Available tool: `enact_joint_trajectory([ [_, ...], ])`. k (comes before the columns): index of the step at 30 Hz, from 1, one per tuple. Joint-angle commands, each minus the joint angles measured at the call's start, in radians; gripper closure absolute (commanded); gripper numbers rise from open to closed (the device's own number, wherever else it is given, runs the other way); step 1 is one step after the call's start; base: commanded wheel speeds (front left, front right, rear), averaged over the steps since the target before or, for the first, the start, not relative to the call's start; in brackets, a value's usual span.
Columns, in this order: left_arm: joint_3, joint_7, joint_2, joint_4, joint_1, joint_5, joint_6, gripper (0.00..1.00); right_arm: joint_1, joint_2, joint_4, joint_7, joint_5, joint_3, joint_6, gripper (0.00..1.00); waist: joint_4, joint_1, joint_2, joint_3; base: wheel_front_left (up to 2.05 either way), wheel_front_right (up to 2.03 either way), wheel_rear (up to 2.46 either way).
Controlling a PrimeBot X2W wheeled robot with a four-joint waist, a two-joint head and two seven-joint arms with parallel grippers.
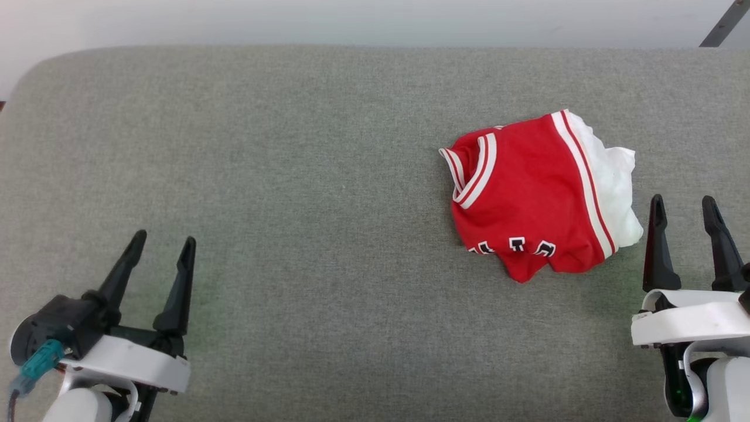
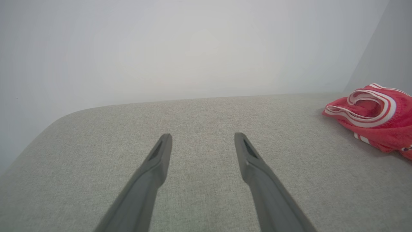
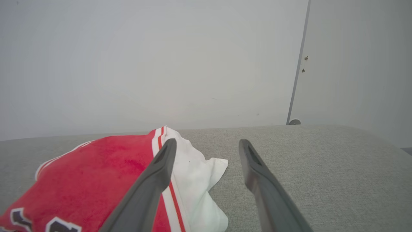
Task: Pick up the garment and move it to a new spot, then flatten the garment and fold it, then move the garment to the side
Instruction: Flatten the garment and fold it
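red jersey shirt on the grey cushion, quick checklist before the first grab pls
1. Left claw open, holding nothing: ok.
2. Right claw open, holding nothing: ok.
3. Red jersey-style shirt with white sleeves lies crumpled on the grey fabric surface, not yet picked up: ok.
4. Right claw is close beside the white sleeve and looks just apart from it in the head view: ok.
5. Room for a new spot: ok, a wide stretch of grey surface lies between the shirt and the left claw.
6. Where the hem and the other sleeve lie: cannot tell, the shirt is bunched.
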Motion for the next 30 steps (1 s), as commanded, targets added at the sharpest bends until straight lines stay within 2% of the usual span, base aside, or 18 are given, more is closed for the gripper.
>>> enact_joint_trajectory([
  [1,0.000,0.000,0.001,-0.002,-0.002,0.002,0.002,0.00,-0.011,0.001,0.003,-0.001,0.003,0.006,0.001,0.00,0.001,0.0000,0.0000,0.002,0.00,0.00,0.00],
  [6,0.006,0.000,-0.005,-0.009,-0.013,-0.003,0.002,0.00,-0.039,0.001,0.028,0.013,-0.017,0.023,0.001,0.00,0.005,0.0000,0.0000,0.016,0.00,0.00,0.00],
  [9,0.003,0.000,-0.010,-0.017,-0.022,-0.010,0.002,0.00,-0.091,0.000,0.030,0.084,-0.049,0.039,0.001,0.00,0.007,0.0000,0.0000,0.034,0.00,0.00,0.00],
  [11,-0.005,0.000,-0.013,-0.019,-0.032,-0.018,0.002,0.00,-0.139,0.001,0.025,0.168,-0.061,0.048,0.001,0.00,0.011,0.0000,0.0000,0.054,0.00,0.00,0.00],
  [15,-0.020,0.000,-0.010,-0.014,-0.064,-0.029,0.002,0.00,-0.262,-0.031,0.028,0.387,-0.059,0.048,0.000,0.00,0.017,0.0000,0.0000,0.105,0.00,0.00,0.00],
  [23,-0.039,0.000,-0.007,-0.014,-0.129,-0.045,0.002,0.00,-0.407,-0.107,0.076,0.964,0.042,0.008,0.000,0.00,0.047,0.0000,0.0000,0.192,0.00,0.00,0.00],
  [27,-0.042,0.000,-0.005,-0.016,-0.150,-0.053,0.002,0.00,-0.411,-0.120,0.066,1.165,0.072,0.014,0.000,0.00,0.054,0.0000,0.0000,0.223,0.00,0.00,0.00],
  [30,-0.048,0.000,-0.009,-0.014,-0.167,-0.061,0.002,0.00,-0.401,-0.118,0.048,1.244,0.065,0.037,0.000,0.00,0.060,0.0000,0.0000,0.240,0.00,0.00,0.00],
])
